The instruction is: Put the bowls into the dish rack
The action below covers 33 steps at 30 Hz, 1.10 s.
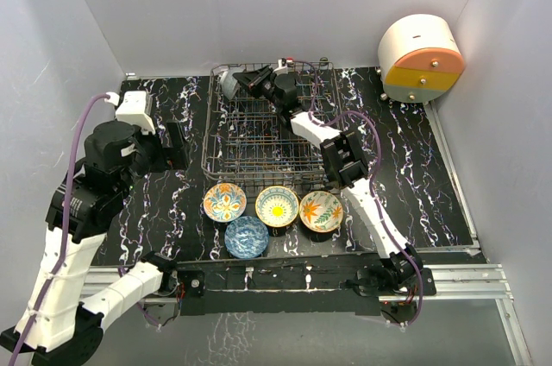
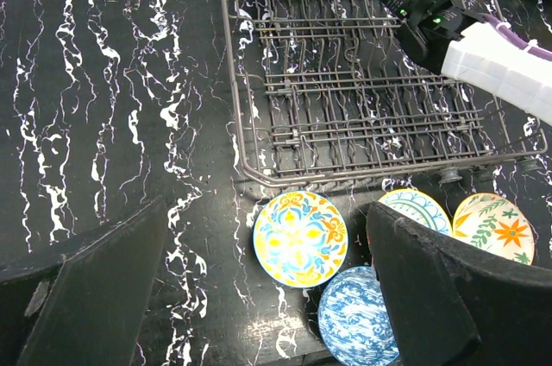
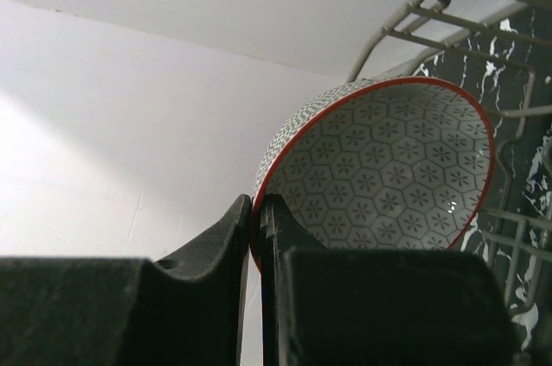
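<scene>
The dark wire dish rack (image 1: 259, 137) stands at the back middle of the table. My right gripper (image 1: 247, 81) is shut on the rim of the speckled grey bowl with a red rim (image 1: 228, 83) and holds it tilted on edge over the rack's far left corner. In the right wrist view the fingers (image 3: 255, 228) pinch the bowl's rim (image 3: 388, 167). Four bowls sit in front of the rack: orange-blue floral (image 1: 224, 202), blue (image 1: 247, 236), yellow sunflower (image 1: 277, 205) and orange-green floral (image 1: 321, 210). My left gripper (image 1: 175, 147) is open and empty, left of the rack; its view looks down on the floral bowl (image 2: 300, 238).
A round white, orange and yellow container (image 1: 420, 59) stands at the back right corner. White walls enclose the black marbled table (image 1: 164, 202) on three sides. A metal rail (image 1: 285, 275) runs along the front edge.
</scene>
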### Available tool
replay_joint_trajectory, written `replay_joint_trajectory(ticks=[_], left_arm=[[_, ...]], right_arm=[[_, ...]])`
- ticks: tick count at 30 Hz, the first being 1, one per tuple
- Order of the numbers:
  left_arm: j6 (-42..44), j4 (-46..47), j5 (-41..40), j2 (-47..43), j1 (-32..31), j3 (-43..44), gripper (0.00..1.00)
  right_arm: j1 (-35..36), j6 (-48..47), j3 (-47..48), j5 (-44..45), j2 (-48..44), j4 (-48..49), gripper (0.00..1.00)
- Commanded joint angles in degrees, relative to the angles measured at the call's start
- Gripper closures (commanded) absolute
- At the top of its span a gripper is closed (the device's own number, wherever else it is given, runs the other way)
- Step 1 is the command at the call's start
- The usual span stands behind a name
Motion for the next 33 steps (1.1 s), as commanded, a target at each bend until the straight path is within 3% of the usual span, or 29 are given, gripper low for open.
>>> replay_joint_trajectory(ticks=[1, 15, 27, 33], left_arm=[[1.3, -0.2, -0.5, 0.0, -0.1, 0.6, 0.03], [2.2, 0.6, 0.4, 1.0, -0.2, 1.0, 0.03], [2.3, 0.3, 0.8, 0.6, -0.2, 1.1, 0.03], [2.1, 0.1, 0.8, 0.3, -0.2, 0.9, 0.03]], right_arm=[[0.0, 1.2, 1.7, 3.4, 0.9, 12.0, 0.92], [-0.1, 2.4, 0.4, 3.3, 2.6, 8.0, 0.92], [-0.7, 4.3, -10.4, 2.3, -2.7, 7.9, 0.72], [-0.9, 4.1, -16.9, 3.4, -7.3, 7.1, 0.73]])
